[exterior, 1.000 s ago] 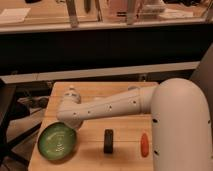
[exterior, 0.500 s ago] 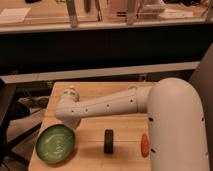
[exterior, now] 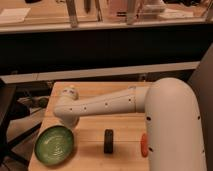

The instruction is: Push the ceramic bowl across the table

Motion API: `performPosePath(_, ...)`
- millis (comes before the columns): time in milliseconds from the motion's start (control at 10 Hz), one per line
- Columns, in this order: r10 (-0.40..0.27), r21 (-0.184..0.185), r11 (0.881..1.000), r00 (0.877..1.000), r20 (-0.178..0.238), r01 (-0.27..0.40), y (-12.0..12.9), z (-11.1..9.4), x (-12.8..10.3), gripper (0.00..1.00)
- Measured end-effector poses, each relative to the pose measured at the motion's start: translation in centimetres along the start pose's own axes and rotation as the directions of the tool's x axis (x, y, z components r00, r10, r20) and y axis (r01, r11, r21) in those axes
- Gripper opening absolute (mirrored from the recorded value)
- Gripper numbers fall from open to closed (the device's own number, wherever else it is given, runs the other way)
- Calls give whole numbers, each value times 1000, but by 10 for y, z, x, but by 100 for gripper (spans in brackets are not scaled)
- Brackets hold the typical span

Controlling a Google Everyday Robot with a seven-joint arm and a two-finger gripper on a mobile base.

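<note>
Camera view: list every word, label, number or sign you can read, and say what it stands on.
None can be read.
Glossy green ceramic bowl: mottled glaze, no text.
Light wooden plank table: no markings.
Small black upright object and orange object: no label shows.
White robot arm: only dark dots.
Gripper, beside the bowl: no lettering.

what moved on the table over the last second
The ceramic bowl slid toward the table's front-left corner, nearer the camera, with the arm's end beside its far rim; the claw sits behind the wrist housing, not clearly seen. The black cylinder and orange object stayed where they were.
</note>
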Motion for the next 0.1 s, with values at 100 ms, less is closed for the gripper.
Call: performPosePath(100, -9, 1, 1000, 1000, 6, 9, -1, 0, 0, 3)
